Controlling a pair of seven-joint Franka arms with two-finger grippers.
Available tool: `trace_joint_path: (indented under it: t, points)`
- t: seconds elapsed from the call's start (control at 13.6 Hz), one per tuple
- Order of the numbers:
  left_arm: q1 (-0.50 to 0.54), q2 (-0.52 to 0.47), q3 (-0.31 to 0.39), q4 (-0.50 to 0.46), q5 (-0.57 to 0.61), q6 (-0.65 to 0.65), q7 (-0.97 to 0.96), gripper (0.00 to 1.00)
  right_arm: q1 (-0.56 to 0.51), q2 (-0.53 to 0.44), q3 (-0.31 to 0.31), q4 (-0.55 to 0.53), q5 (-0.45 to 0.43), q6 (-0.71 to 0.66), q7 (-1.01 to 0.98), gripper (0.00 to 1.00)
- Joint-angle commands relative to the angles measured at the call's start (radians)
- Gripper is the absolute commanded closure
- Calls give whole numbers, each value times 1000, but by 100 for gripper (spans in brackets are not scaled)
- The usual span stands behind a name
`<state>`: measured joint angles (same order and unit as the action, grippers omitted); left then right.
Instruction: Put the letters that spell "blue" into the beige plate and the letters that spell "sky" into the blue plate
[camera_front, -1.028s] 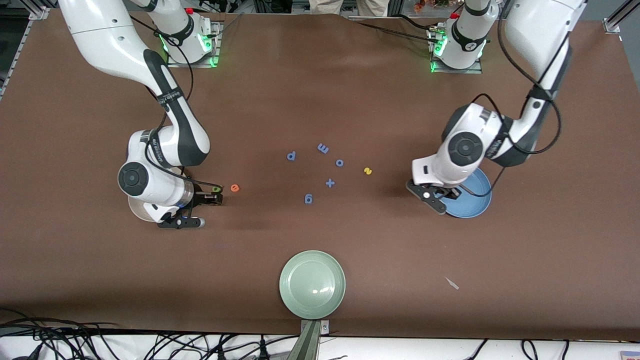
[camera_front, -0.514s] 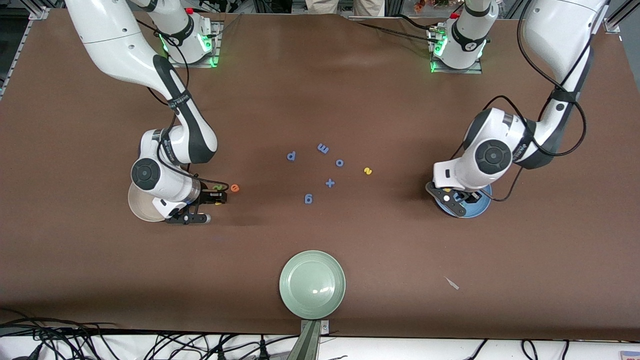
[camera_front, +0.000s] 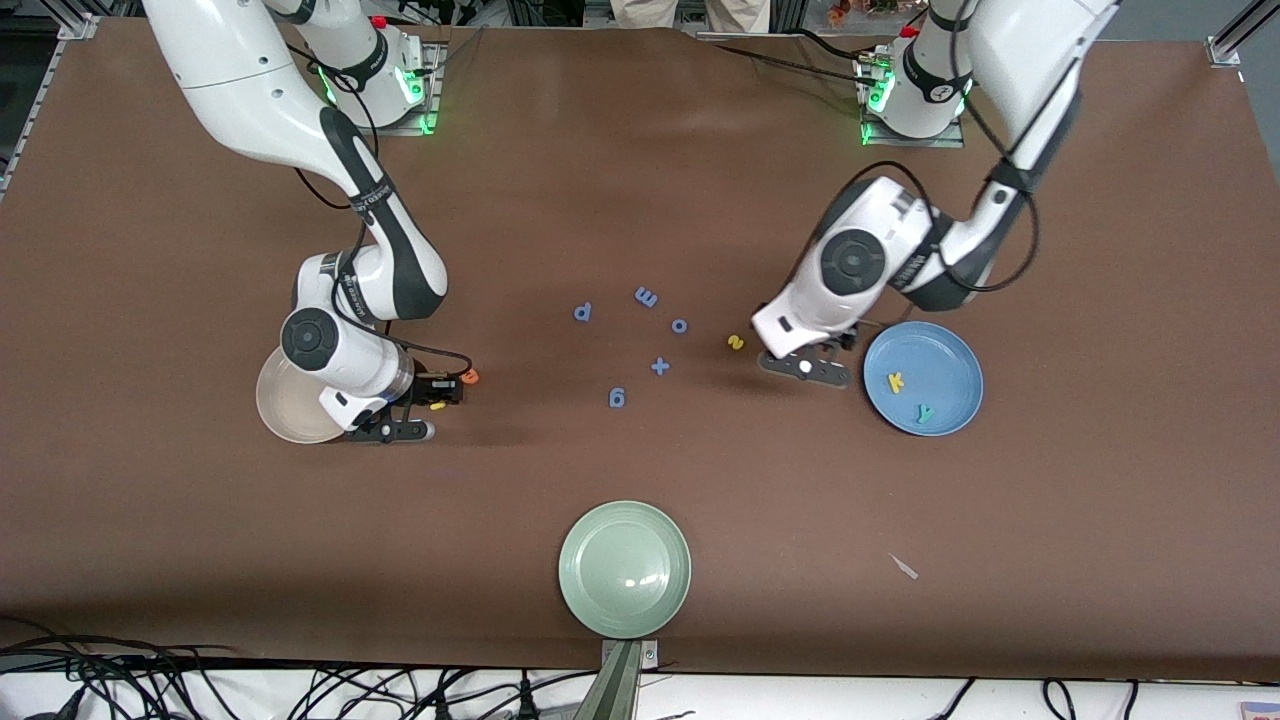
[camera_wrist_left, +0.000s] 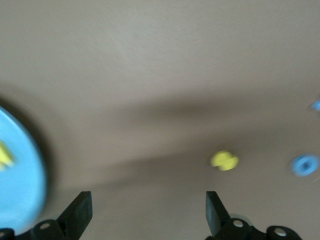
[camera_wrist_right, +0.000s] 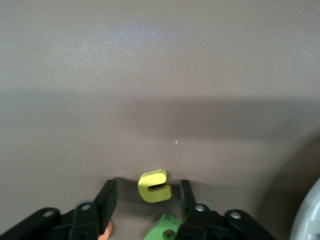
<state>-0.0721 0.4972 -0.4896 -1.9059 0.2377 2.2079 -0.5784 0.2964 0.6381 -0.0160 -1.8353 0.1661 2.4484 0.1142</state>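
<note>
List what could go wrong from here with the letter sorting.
1. The open right hand straddles the yellow u, with the green b and orange e crowded against it. Closing could pinch or knock a neighbour.
2. The left hand, open, is over the table between the blue plate and the yellow s. The blue o lies near the s, so a sloppy approach might nudge it.
</note>
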Motion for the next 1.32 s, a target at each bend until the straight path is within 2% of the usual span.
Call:
trace_joint_path:
  t: [0.0, 0.29, 0.44, 0.51, 0.59, 0.81, 0.88, 1.03, 1.1, 1.18, 1.25]
  points:
    - [-63, 38, 6, 5, 3, 45, -307, 0, 4, -12, -2, -25, 17, 20, -10, 53]
    - [-107, 87, 19, 1, 31, 156, -637, 0, 3, -14, -5, -33, 16, 18, -21, 70]
    - [-107, 119, 22, -4, 176, 159, -832, 0, 1, -15, -7, -32, 15, 18, -21, 78]
    - [-100, 133, 20, -5, 210, 159, -919, 0, 1, -15, -7, -32, 15, 17, -21, 81]
    - [-100, 145, 19, -1, 212, 159, -978, 0, 0, -18, -7, -29, 15, 15, -21, 85]
    - [-95, 149, 16, 2, 203, 161, -1000, 3, -6, -34, -8, -19, 16, 6, -30, 87]
    - [-97, 152, 16, 2, 203, 162, -1002, 13, -8, -44, -22, -13, 13, -21, -33, 87]
    - [-95, 162, 16, 4, 201, 170, -1003, 21, -8, -52, -63, 27, 12, -112, -91, 87]
    - [-95, 167, 16, 4, 201, 176, -1003, 32, -8, -63, -97, 43, 12, -155, -131, 87]
    - [-95, 169, 16, 4, 201, 181, -1002, 53, -8, -67, -123, 62, 13, -210, -166, 87]
    - [-95, 172, 16, 4, 201, 181, -1002, 61, -8, -81, -148, 73, 13, -263, -178, 87]
